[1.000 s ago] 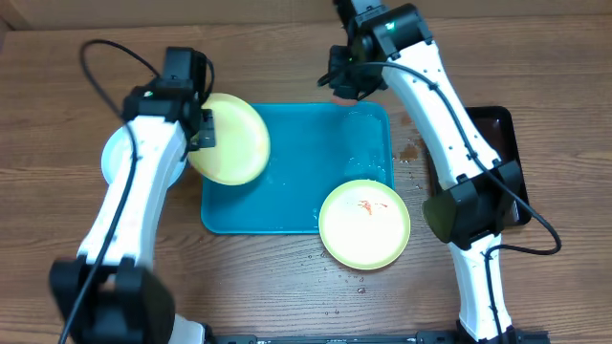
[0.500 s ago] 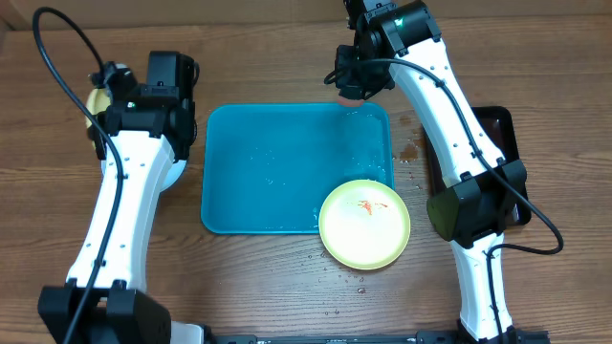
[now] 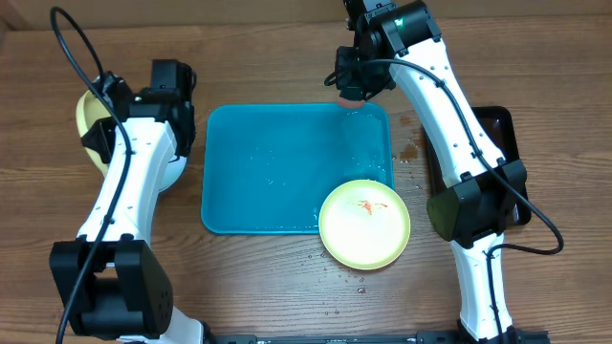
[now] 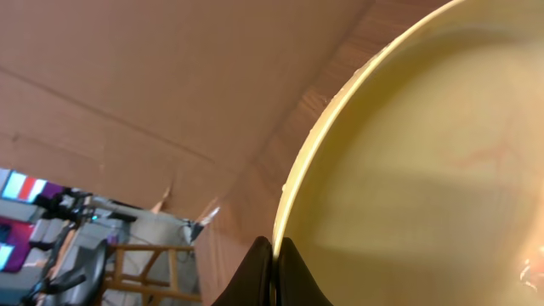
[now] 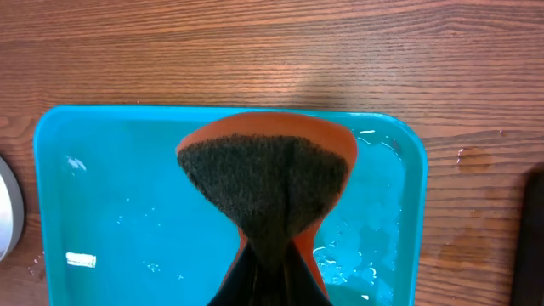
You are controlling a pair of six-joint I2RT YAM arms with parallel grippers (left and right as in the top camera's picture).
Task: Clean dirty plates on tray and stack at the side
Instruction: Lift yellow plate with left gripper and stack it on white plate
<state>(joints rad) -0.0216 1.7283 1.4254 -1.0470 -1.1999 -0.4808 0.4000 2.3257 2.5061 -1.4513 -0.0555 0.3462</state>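
Between left claw [image 4: 274, 257] tips: yellow plate [image 4: 425, 170], pinched by its rim, held clear of tray [image 3: 258, 182], likely for stacking; right claw [image 5: 270, 263] clamps sponge [image 5: 268, 178] over tray, ready for smeared plate [image 3: 364, 225] nearby.

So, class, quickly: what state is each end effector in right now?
Left end effector: closed on the rim of a yellow-green plate.
Right end effector: closed on an orange sponge with a dark scouring face.
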